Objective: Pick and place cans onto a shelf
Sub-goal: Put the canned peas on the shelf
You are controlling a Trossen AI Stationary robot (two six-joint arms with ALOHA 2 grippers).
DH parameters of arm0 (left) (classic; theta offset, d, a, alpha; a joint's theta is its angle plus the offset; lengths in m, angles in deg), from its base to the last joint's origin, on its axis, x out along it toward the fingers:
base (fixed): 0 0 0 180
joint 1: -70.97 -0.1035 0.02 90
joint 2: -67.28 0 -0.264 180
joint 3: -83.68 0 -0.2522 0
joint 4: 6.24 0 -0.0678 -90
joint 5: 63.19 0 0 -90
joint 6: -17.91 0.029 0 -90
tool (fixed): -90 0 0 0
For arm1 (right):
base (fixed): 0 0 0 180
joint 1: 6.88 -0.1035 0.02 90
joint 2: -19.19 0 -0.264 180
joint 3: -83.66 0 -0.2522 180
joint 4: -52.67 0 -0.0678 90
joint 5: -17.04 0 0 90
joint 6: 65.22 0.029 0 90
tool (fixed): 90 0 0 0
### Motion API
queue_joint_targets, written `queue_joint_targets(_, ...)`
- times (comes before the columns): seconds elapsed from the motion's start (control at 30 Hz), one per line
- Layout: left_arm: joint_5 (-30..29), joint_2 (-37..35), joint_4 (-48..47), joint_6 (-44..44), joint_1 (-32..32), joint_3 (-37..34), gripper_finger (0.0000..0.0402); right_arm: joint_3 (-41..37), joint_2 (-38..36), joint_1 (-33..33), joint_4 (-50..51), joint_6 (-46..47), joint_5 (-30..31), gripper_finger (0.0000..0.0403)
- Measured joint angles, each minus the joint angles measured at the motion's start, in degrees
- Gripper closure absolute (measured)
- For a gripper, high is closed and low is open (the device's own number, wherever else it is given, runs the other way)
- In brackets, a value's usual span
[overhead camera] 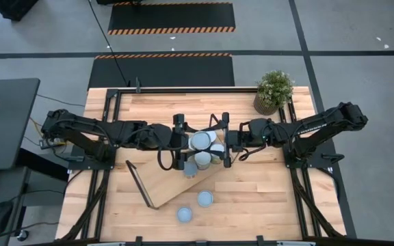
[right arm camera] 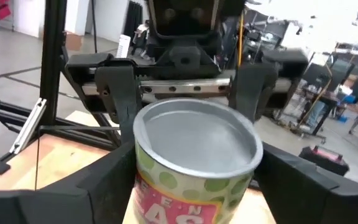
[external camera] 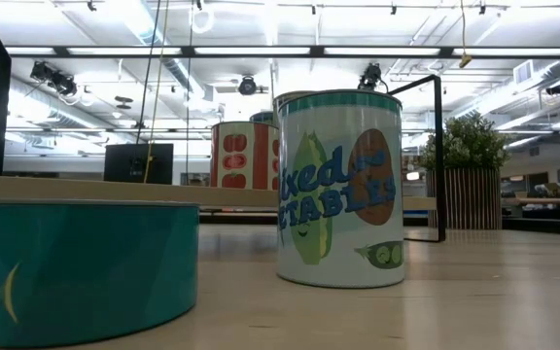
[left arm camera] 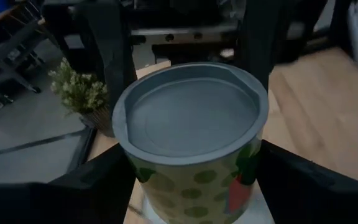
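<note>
A can with a green dotted label and a grey lid [overhead camera: 200, 141] is held above the light-wood shelf [overhead camera: 163, 181], which lies slanted on the table. My left gripper [overhead camera: 183, 141] and my right gripper [overhead camera: 222, 141] meet at this can from opposite sides, and the left is shut on it while the right is opening. Several other cans [overhead camera: 202, 159] stand on the shelf just below. Two more cans stand on the table nearer the front: a tall vegetables can [external camera: 338, 190] and a flat teal one [external camera: 76, 267]. My left gripper has the can's side wall [left arm camera: 143, 186] between its two fingers, below the lid's rim. The fingers come level from the table's left. The can stands upright in the hold. My right gripper has the same can's side wall [right arm camera: 143, 180] between its two fingers, below the rim. The fingers come level from the table's right, facing the left gripper. The can's bottom is out of view.
A potted plant [overhead camera: 273, 90] stands at the far right corner. The shelf's black wire frame [overhead camera: 137, 183] sticks up at its left end. Two loose cans [overhead camera: 204, 199] [overhead camera: 184, 215] stand near the front edge. Bare wood lies at the table's right and far sides.
</note>
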Motion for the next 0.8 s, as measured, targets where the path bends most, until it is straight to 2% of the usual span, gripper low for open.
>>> queue_joint_targets(0.3,-1.40,-0.57,-12.09,-0.54,-0.04,0.01,0.0110,0.02,-5.02,-0.72,4.00,-0.30,7.10,0.0024)
queue_joint_targets(0.57,-2.79,-1.47,-23.87,-8.18,0.72,-0.04,0.0110,0.02,-9.30,-2.56,16.18,5.19,12.09,0.0015)
queue_joint_targets(0.7,-3.39,-2.03,-25.18,-11.15,2.03,-0.88,0.0110,0.00,-9.86,-3.59,18.41,6.94,14.08,0.0019)
queue_joint_targets(0.8,-3.42,-2.91,-20.03,-11.42,2.34,-5.91,0.0110,0.00,-9.86,-4.39,18.28,6.94,14.22,0.0021)
